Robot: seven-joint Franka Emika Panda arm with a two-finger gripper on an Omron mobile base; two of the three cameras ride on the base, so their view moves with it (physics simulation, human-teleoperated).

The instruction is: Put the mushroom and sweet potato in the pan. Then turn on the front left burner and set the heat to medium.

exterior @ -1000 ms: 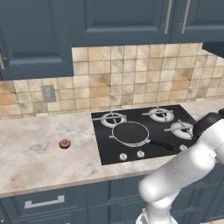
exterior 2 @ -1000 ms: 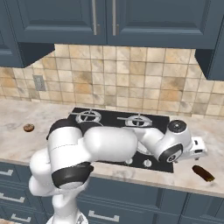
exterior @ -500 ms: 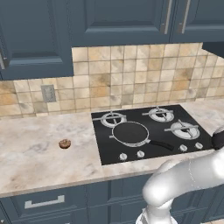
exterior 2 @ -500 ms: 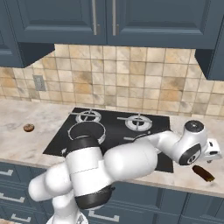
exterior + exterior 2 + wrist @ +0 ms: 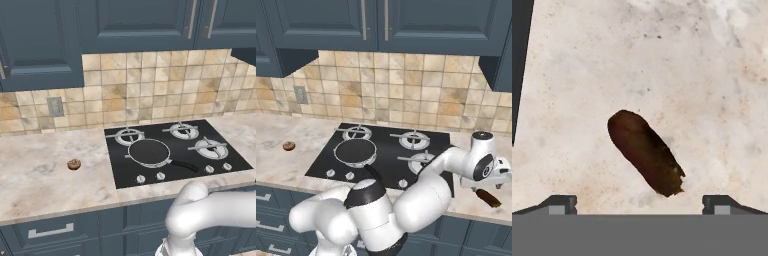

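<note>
Overhead, dark blue cabinets [image 5: 45, 40] hang above a beige tiled backsplash [image 5: 150, 85], and below it a marbled stone table [image 5: 35, 175] runs along the wall in the left base view. A black cooktop [image 5: 175, 150] is set into the table, and the pan [image 5: 148, 152] sits on its front left burner, its black handle pointing right and toward the front. The mushroom [image 5: 74, 164] lies alone on the table, well apart from the cooktop on its left. A grey wall outlet [image 5: 55, 106] sits in the tiles. The white arm [image 5: 210, 210] crosses the lower right and is cut off by the edge.

From the right base view, the arm reaches out over the table to the right of the cooktop [image 5: 391, 150]. The sweet potato [image 5: 488, 197] lies on the table just beneath the hand, in full view; the fingers themselves are hard to make out here. The pan [image 5: 355, 151] and, far left, the mushroom [image 5: 288, 146] are small but plain.

Looking along the hand, the sweet potato [image 5: 645, 151] lies slantwise on the pale stone, one end rough. The gripper [image 5: 640, 202] has its two dark tips set wide apart at the bottom, to either side of the sweet potato and not touching it. A dark strip of cooktop [image 5: 519, 60] is cut off at the left edge.
</note>
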